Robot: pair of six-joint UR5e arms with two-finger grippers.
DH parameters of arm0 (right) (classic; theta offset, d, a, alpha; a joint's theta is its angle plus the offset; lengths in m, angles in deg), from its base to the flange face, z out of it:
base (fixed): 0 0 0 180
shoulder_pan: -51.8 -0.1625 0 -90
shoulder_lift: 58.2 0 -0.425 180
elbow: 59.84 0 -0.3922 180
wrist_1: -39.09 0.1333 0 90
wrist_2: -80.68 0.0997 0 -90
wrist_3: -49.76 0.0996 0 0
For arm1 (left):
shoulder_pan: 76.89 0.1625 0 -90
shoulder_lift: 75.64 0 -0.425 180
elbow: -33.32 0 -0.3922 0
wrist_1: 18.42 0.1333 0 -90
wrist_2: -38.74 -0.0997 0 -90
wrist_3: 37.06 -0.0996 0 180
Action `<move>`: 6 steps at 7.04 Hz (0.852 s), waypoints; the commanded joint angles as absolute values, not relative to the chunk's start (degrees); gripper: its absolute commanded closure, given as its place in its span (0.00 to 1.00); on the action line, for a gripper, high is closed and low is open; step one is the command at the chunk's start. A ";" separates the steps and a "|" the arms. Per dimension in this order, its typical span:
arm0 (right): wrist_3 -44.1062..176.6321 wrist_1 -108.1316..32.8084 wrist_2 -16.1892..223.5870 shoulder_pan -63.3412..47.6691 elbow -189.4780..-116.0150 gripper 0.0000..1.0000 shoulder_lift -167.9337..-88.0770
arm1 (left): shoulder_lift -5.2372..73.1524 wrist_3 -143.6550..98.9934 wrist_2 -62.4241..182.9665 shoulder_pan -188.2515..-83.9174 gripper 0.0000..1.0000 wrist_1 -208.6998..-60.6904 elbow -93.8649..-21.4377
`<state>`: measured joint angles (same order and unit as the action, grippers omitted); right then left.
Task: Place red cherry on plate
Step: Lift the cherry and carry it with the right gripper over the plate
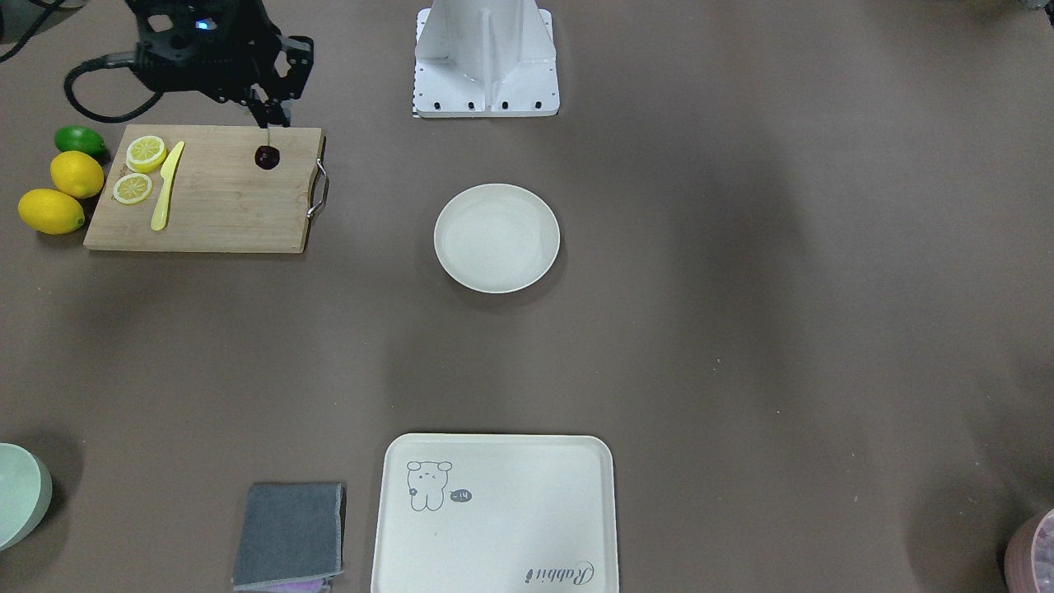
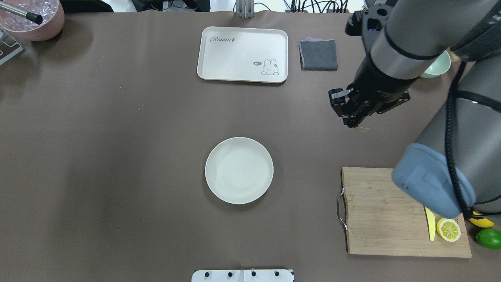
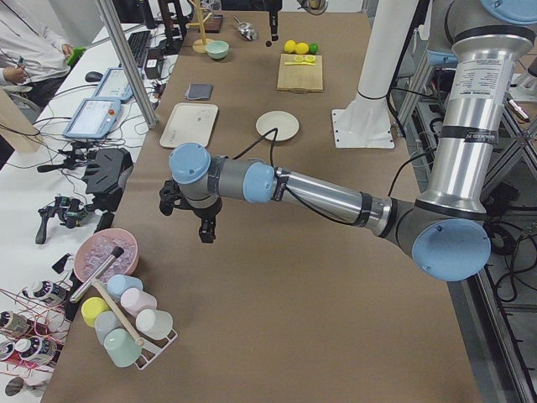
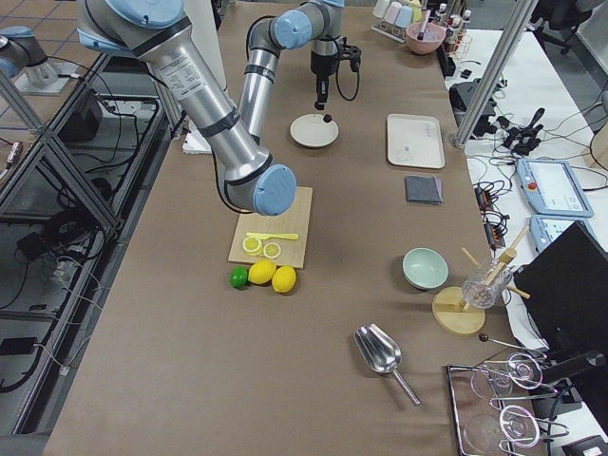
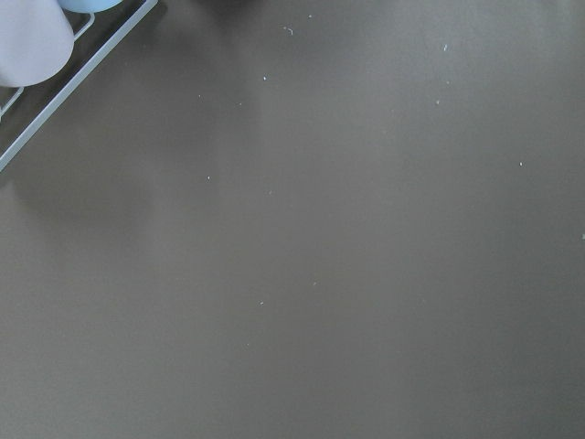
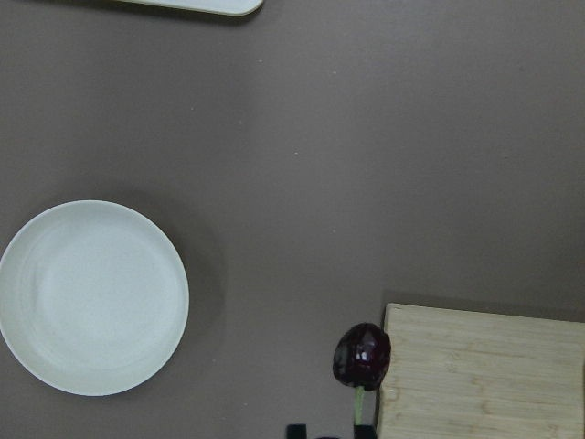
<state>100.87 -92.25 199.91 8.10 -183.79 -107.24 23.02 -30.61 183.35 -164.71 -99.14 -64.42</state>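
The red cherry (image 1: pixel 267 156) hangs in the air by its thin green stem, dark and glossy. My right gripper (image 1: pixel 277 119) is shut on the stem, high above the table. In the right wrist view the red cherry (image 6: pixel 362 355) hangs over the bare table beside the cutting board's corner. The plate (image 6: pixel 91 297), round and cream-white, lies empty well to the left there. It sits mid-table (image 2: pixel 239 170), apart from the gripper (image 2: pixel 352 123). My left gripper (image 3: pixel 206 231) hovers over bare table near the cup rack. I cannot tell whether it is open or shut.
A wooden cutting board (image 1: pixel 230 206) carries lemon slices (image 1: pixel 146 153) and a yellow knife (image 1: pixel 167 185), with whole lemons (image 1: pixel 76 174) and a lime (image 1: pixel 80 140) beside it. The rabbit tray (image 1: pixel 494 527), grey cloth (image 1: pixel 288 534) and green bowl (image 1: pixel 18 494) line the far edge.
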 commanded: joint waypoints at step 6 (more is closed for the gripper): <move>107.24 -79.05 194.32 17.34 -158.12 1.00 -93.54 | 22.89 -30.82 182.88 -165.22 0.03 -98.04 -67.13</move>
<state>107.18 -81.00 194.74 17.05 -161.97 -95.68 22.79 -30.77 182.77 -165.19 -98.02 -66.55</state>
